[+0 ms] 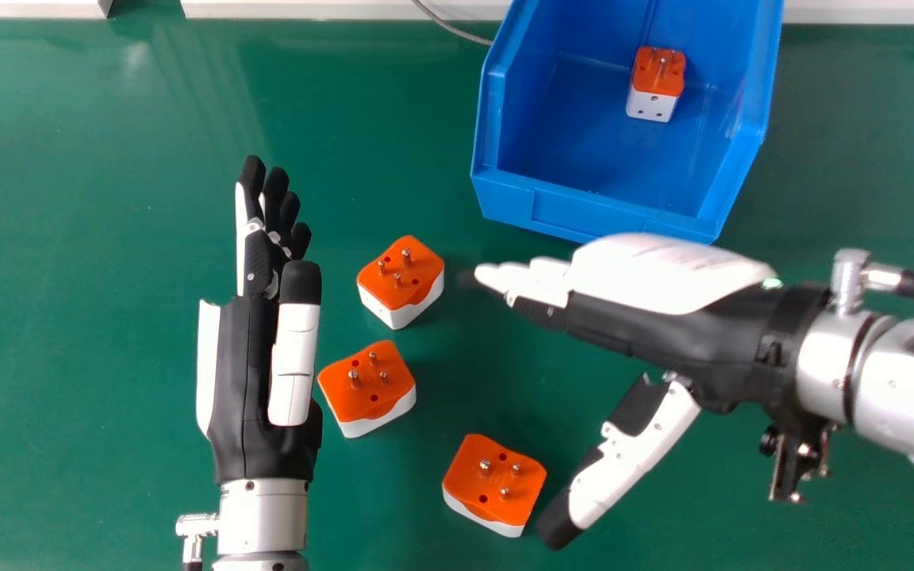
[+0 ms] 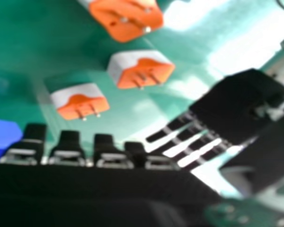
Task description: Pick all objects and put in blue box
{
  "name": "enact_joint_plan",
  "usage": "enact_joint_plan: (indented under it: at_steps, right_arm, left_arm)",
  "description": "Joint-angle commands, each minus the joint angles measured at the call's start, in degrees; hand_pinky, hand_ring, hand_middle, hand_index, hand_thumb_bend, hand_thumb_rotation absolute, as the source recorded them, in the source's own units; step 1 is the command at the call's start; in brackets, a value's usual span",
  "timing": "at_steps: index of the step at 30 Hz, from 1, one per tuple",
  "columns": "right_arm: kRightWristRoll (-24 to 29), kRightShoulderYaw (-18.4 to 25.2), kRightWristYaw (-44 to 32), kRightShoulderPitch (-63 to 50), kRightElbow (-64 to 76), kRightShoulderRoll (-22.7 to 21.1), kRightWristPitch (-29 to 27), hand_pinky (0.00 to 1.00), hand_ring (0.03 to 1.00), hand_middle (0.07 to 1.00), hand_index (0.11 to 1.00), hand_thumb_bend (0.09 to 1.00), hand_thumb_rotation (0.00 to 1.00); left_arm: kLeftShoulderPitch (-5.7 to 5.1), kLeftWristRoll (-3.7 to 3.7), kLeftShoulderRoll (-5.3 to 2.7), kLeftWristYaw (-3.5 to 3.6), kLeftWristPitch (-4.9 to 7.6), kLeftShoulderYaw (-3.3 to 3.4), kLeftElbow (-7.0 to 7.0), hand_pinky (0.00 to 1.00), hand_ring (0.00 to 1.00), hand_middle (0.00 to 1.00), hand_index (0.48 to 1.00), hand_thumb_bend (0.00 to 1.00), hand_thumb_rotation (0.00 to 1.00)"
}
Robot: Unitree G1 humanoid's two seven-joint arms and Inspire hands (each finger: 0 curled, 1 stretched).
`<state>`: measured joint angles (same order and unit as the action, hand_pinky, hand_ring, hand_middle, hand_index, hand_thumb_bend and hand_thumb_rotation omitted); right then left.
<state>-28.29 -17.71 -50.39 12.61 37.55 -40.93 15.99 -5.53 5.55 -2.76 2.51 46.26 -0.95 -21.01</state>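
One adapter (image 1: 413, 289) lies just left of your right hand (image 1: 631, 321) (fingers straight, thumb spread wide), beyond its fingertips.

Blue box (image 1: 592, 214) partly outside both views

Head view bright | soft shadows, faint glare on tabletop (image 1: 92, 333) | right hand view: blown-out white glare

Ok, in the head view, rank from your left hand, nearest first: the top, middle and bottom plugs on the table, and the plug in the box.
1. Middle plug, right beside the left hand.
2. Top plug, also on its right, farther up.
3. Bottom plug, lower right.
4. Boxed plug, upper right, inside the blue box.
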Motion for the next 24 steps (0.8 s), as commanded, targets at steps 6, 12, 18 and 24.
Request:
enact_joint_plan:
  at_steps: [6, 12, 18, 24]
  right_arm:
    - [-21.13, -8.38, 0.59, -4.4, 8.62, 6.81, 6.9, 0.78, 0.912, 0.932, 0.945, 1.0, 0.69]
    - [-45.91, -16.96, -2.3, -9.98, 7.41, 18.93, 7.78, 0.7, 0.869, 0.901, 0.92, 1.0, 0.7]
    - [-64.12, -21.69, -2.08, -14.63, 2.12, 29.16, 4.62, 0.69, 0.859, 0.894, 0.913, 1.0, 0.69]
    - [-71.68, -22.04, 2.16, -18.43, -2.52, 34.46, 2.34, 0.64, 0.824, 0.864, 0.889, 0.978, 0.68]
  left_arm:
    - [-1.06, -0.26, -1.44, 0.48, 0.0, -0.7, 1.87, 1.0, 1.0, 1.0, 1.0, 0.82, 0.91]
    - [-0.84, -0.33, -1.49, 0.72, 1.1, -0.64, 0.84, 1.0, 1.0, 1.0, 1.0, 0.82, 0.92]
    - [-1.07, -0.22, -1.42, 0.92, 0.76, -0.6, 1.22, 1.0, 1.0, 1.0, 1.0, 0.82, 0.92]
    - [-1.05, 0.06, -1.41, 1.3, 0.66, -0.65, 1.39, 1.0, 1.0, 1.0, 1.0, 0.82, 0.92]
